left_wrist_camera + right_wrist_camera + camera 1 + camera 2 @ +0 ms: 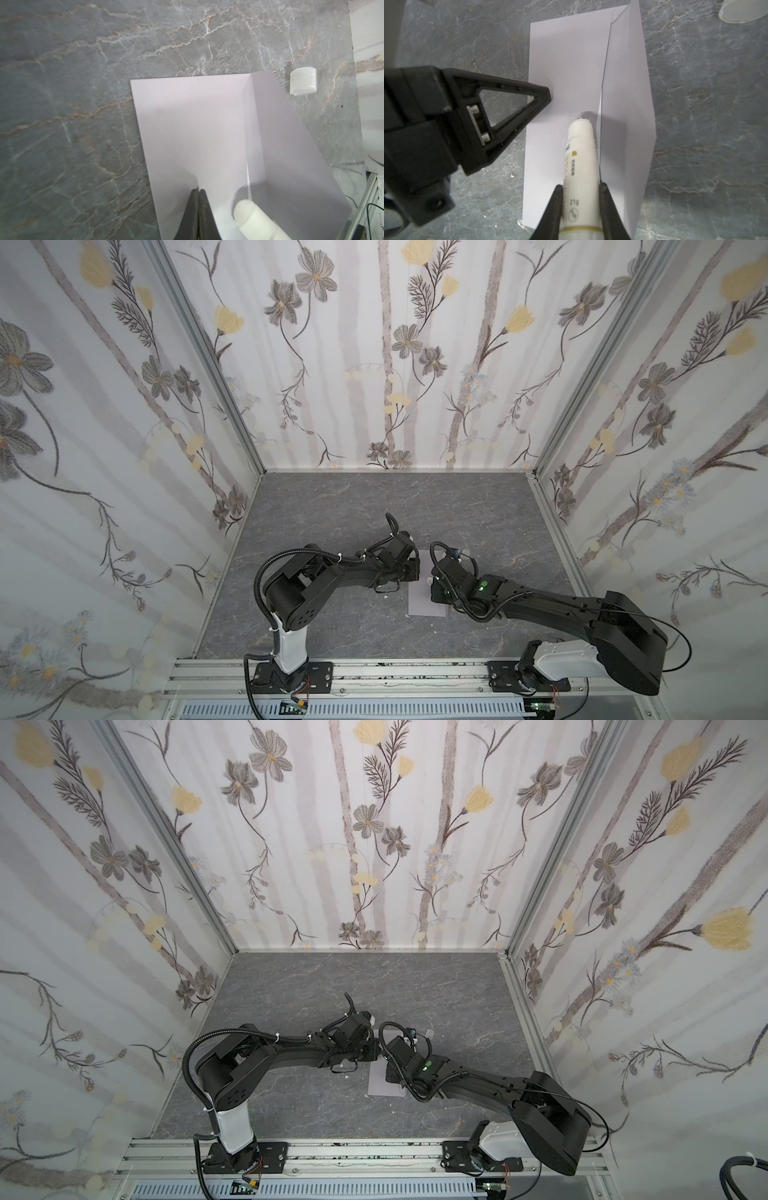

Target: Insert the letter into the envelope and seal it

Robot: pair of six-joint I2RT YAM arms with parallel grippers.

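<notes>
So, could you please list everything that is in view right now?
long paper envelope: one, grey-lavender, mid-table, flap raised
small glue-stick tube: one, white, uncapped, tip at the envelope near the flap fold
round plastic cap: one, translucent white, on the table beside the envelope
marbled table: one, grey, beneath all
floral wallpaper walls: three, white, grey and yellow, around the table
left gripper: one, black, shut, at the envelope's edge
right gripper: one, black, shut on the glue-stick tube

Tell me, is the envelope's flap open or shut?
Open. The envelope has its flap turned out away from the body along the fold, not pressed down over it, and the glue stick tip sits beside that fold.
</notes>
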